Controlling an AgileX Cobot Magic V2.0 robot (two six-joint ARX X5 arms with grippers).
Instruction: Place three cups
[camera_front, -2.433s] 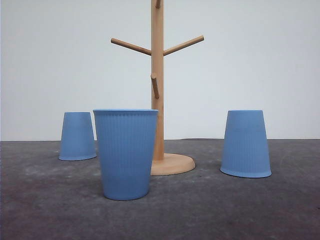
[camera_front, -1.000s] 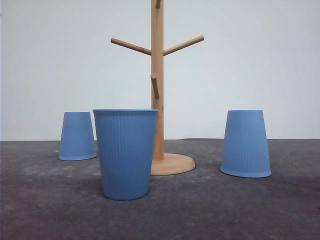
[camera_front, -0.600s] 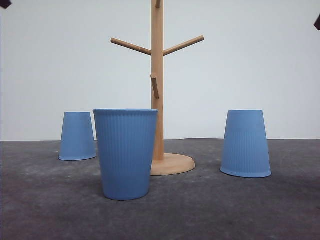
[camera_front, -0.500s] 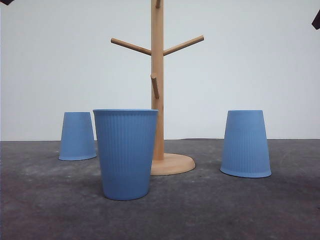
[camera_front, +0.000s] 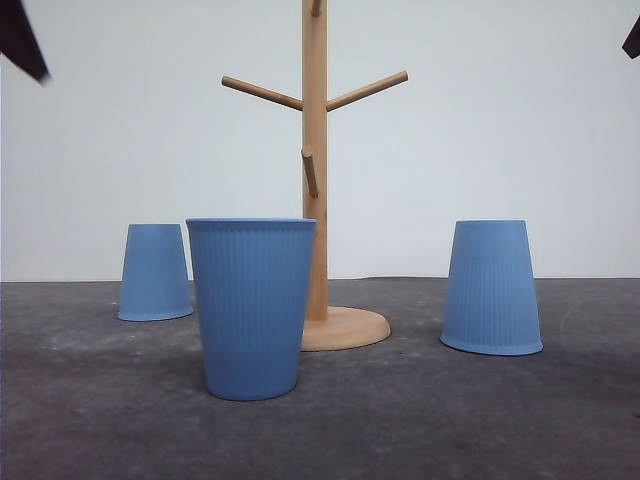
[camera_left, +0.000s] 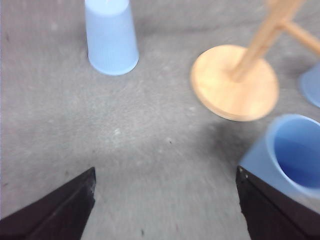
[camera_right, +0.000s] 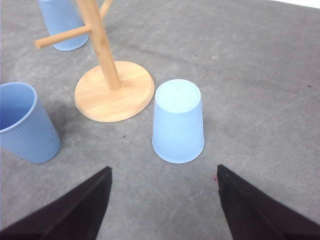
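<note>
Cups (camera_front: 252, 305) judged light, thin-walled, ribbed, likely springy; best pinched mid-wall or across the rim. Left gripper (camera_left: 165, 200) and right gripper (camera_right: 164, 200) spread wide, holding nothing.

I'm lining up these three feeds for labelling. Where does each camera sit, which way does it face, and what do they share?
Front view: low at table level, facing forward at the upright light-blue ribbed plastic cup and wooden peg stand; dark arm tips at the top corners.
Left wrist view: above, looking down past the open left claw at an inverted cup.
Right wrist view: above, behind the open right claw, over another inverted cup.
All share the stand and upright cup.
</note>
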